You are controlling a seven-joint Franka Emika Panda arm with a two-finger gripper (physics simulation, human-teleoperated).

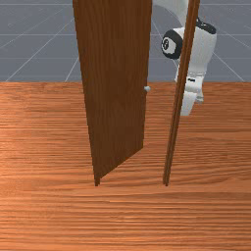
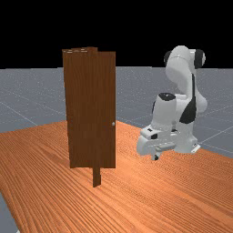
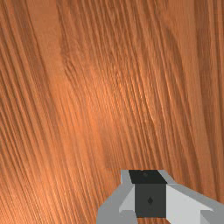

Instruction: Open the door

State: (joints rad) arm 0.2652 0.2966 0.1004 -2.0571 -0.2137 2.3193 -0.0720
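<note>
At the near side of the front view, the wooden tabletop (image 1: 127, 215) spans the bottom of the frame. Above it, two brown posts come down onto the wood, the left post (image 1: 97, 182) left of centre, the right post (image 1: 170, 157) right of centre. The door (image 1: 115, 83) fills the upper left and middle, slanting back from the left post, with a gap between its far edge and the right post: it stands open at an angle. Its small pale knob (image 1: 147, 88) sits on that far edge, above centre. Beyond the right post, at upper right, is the arm (image 1: 198, 56). In the far view the claw (image 2: 156, 156) hangs right of centre, in the lower half, well apart from door and knob; whether it is apart or together, I cannot tell. Farthest back lies the grey floor (image 2: 27, 98).
</note>
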